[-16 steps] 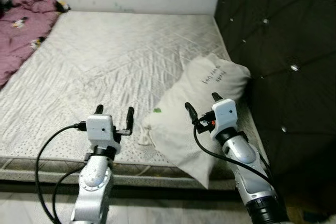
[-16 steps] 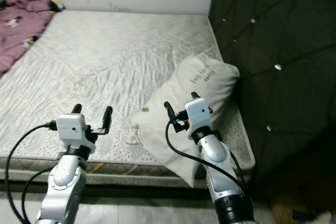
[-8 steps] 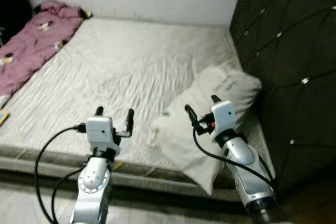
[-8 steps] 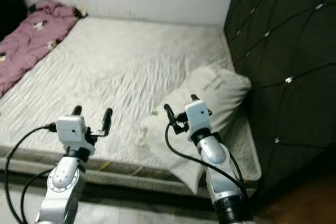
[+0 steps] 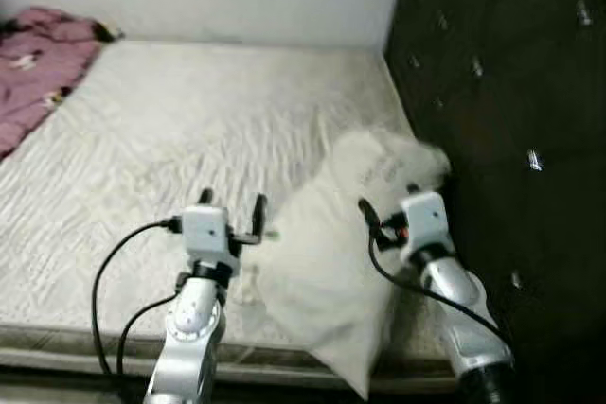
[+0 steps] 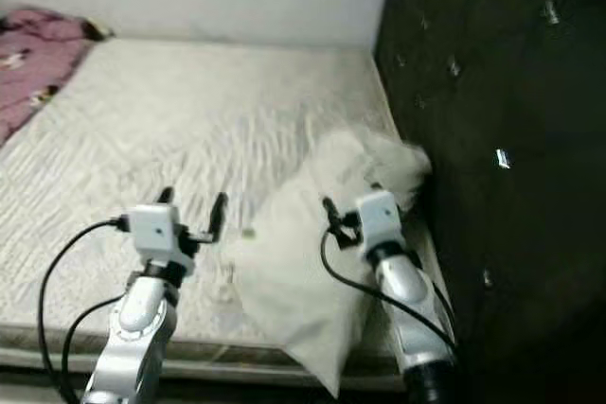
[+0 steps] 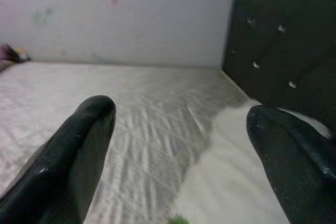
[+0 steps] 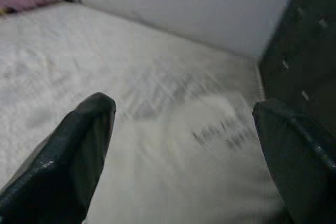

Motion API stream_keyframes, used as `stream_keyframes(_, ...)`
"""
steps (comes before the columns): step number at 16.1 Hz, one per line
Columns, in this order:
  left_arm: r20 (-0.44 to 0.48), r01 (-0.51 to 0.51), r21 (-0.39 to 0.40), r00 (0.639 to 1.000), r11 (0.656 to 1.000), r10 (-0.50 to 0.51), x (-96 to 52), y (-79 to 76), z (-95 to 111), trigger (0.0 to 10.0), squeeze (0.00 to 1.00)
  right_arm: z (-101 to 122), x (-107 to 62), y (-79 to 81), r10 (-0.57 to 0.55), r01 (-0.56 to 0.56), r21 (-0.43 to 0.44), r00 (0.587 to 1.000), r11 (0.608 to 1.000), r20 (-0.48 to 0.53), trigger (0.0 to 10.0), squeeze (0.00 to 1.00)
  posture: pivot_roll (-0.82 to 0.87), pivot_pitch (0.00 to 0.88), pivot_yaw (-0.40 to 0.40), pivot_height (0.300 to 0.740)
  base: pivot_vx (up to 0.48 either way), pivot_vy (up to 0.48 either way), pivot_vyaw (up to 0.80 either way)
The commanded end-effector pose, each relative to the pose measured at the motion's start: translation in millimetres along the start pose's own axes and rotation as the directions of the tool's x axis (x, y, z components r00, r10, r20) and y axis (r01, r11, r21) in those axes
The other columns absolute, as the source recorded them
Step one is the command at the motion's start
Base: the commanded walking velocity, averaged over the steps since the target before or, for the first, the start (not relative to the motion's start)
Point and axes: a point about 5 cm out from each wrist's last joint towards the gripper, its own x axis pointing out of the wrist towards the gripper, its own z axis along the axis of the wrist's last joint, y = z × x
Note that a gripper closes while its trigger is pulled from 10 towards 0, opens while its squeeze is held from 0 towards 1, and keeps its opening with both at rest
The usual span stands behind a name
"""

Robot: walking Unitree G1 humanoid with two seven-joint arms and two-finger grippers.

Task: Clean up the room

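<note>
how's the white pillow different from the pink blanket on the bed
The pillow is white and plump; the blanket is pink with small prints and lies crumpled. The pillow sits at the mattress's near edge by the dark headboard, overhanging slightly; the blanket lies at the far left side. Both rest on the mattress.

Dim, soft light; motion blur
</note>
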Motion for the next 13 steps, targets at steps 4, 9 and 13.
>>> stream_keyframes(4,-0.028,-0.065,0.045,0.997,0.997,0.066,-5.0,16.6,-4.9,10.0,0.0,11.1,7.0,13.4,0.048,-0.048,-0.003,0.997,0.999,0.054,10.0,0.0,-0.02,0.0,0.005,0.74,0.0,0.0,0.0)
stream_keyframes(9,-0.025,-0.068,0.043,0.997,0.997,0.069,-3.7,15.5,-4.6,10.0,0.0,12.1,9.2,14.1,0.048,-0.048,-0.008,0.997,0.999,0.059,10.0,0.0,-0.02,0.0,0.004,0.74,0.0,-0.241,0.0)
stream_keyframes(13,-0.023,-0.076,0.026,0.997,0.997,0.076,-3.7,16.2,-4.9,10.0,0.0,12.4,9.8,14.6,0.051,-0.051,-0.009,0.997,0.999,0.06,10.0,0.0,-0.02,0.0,0.002,0.74,0.0,-0.12,0.0)
